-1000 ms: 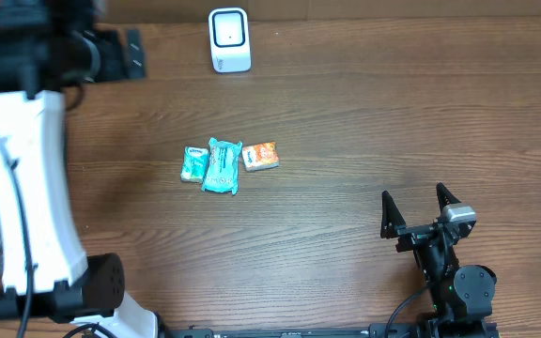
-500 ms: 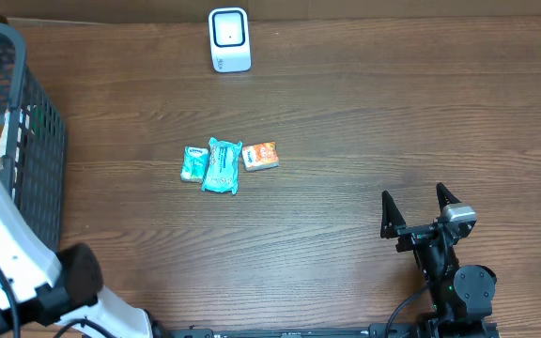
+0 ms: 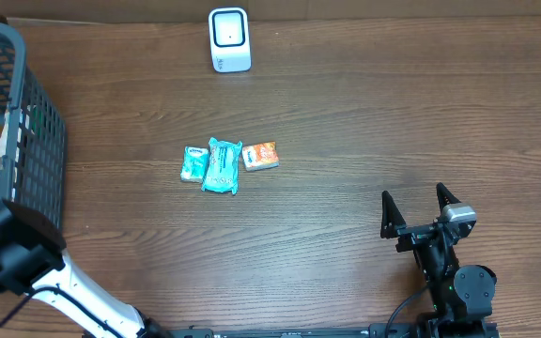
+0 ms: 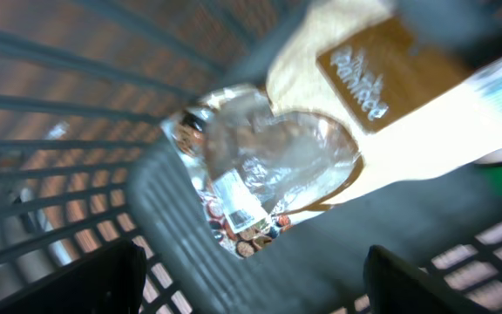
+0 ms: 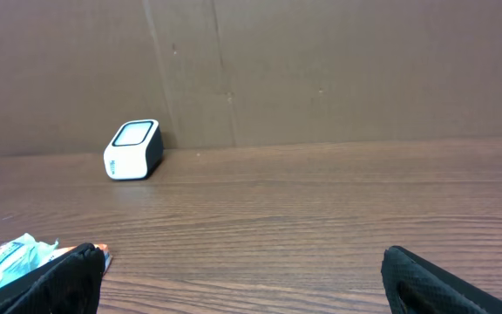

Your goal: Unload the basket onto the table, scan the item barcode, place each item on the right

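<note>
Left tool [image 4: 253,253] gapes empty over a blurred-label pouch [image 4: 321,157]; right tool [image 3: 413,193] wide, empty.

Your right tool [image 5: 238,262] sat low over the wooden desk [image 5: 303,209], its two dark fingers [image 5: 59,281] spread wide. You had the white scanner [image 5: 133,150] ahead on the left (close to the cardboard wall [image 5: 321,70]). A teal packet [image 5: 3,262] showed at the left finger.
</note>
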`<state>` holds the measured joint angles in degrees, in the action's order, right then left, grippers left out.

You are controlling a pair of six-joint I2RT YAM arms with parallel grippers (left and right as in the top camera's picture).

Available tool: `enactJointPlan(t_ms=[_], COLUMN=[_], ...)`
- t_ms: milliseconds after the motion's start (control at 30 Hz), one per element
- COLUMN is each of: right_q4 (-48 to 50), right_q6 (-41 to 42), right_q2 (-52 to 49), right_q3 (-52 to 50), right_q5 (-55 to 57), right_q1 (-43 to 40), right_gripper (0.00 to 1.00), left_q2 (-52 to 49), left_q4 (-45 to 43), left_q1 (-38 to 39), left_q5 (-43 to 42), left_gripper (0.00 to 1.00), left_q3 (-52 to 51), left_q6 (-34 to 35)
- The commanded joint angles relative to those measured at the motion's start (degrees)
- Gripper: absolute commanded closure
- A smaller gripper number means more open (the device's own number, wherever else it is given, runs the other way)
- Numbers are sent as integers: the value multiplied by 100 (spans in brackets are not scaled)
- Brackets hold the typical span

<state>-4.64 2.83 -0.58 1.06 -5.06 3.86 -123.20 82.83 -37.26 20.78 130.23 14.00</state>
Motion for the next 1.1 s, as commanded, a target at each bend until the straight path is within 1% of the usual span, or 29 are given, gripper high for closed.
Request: enactJointPlan(t_ms=[0,133,233,467,567,700,867,933,1000,1067], right_q4=[22,22,22,22,22,22,22,22,22,22], right_q6=[17,17,17,17,17,17,17,17,17,17], right_q2=[35,35,35,35,35,35,35,35,35,35], right_q3=[-59,-59,-59,-59,-59,-59,-59,-59,-59,-59], right_q5=[52,52,52,52,52,52,52,52,52,52], right_q1=[31,31,31,31,31,31,31,31,31,31], right_gripper=[0,0,0,0,0,0,0,0,0,0], left_q2=[-210,-210,-214,-216,-216,-216,-216,-216,-216,-216], left_q4=[-452,-1058,-1543,-2319,-2546,-2970,-3263,-3338,-3438,-3547], left_q1=[28,70,50,4,4,4,-28,-28,-20,0], left_q5=[-68,-70,-68,-74,-74,-70,-66,-66,103,496], left_gripper=[14,11,5,0,0,0,7,7,7,7], left_q3=[-807,-1532,-2098,-2815,-2907,-3069,-3077,-3077,-3077,-3077], left_q6=[-588,-1049,-1296,-1753,-1827,-2190,-2225,-2277,-2352,-2350])
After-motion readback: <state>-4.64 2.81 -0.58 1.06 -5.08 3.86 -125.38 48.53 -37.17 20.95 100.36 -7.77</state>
